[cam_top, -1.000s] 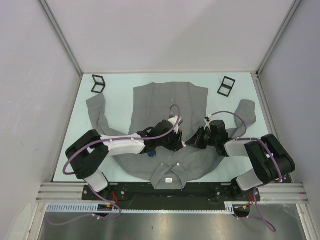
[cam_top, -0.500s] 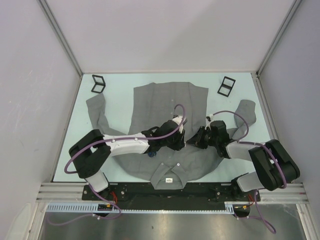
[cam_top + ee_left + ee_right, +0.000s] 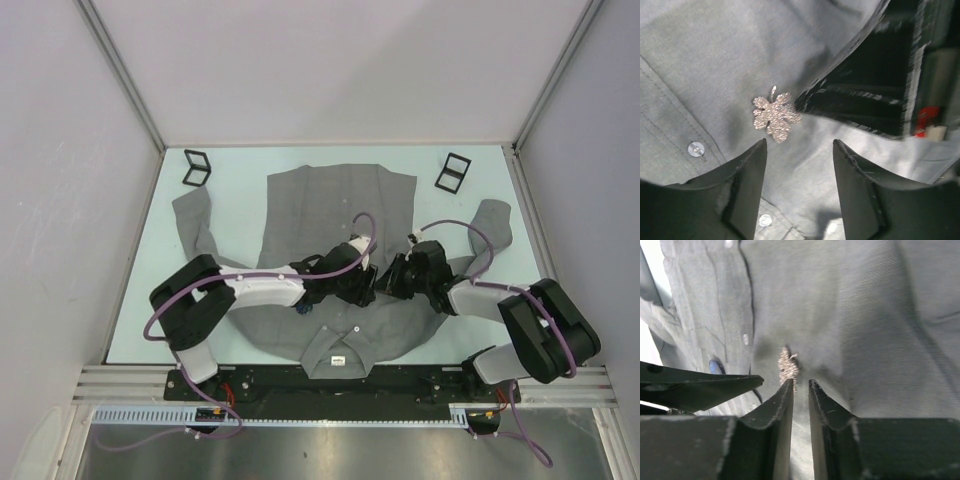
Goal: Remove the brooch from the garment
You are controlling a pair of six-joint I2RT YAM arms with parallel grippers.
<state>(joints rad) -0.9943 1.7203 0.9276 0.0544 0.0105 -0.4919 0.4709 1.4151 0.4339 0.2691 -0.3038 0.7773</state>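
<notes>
Neck label (image 3: 338, 361) of shirt (image 3: 330, 200): white, print too small to read. Shirt lies flat on tabletop (image 3: 240, 190), collar toward the arm bases.

Left gripper (image 3: 799, 150): wide open, nothing between its fingers. Silver leaf-shaped brooch (image 3: 775, 116) sits on the cloth just ahead of the fingertips, with a white button (image 3: 696, 148) off to one side.

Right gripper (image 3: 800, 385): parted by a narrow slit only, holding nothing. Brooch lies just beyond one fingertip; contact cannot be told. The two grippers face each other across the brooch.
</notes>
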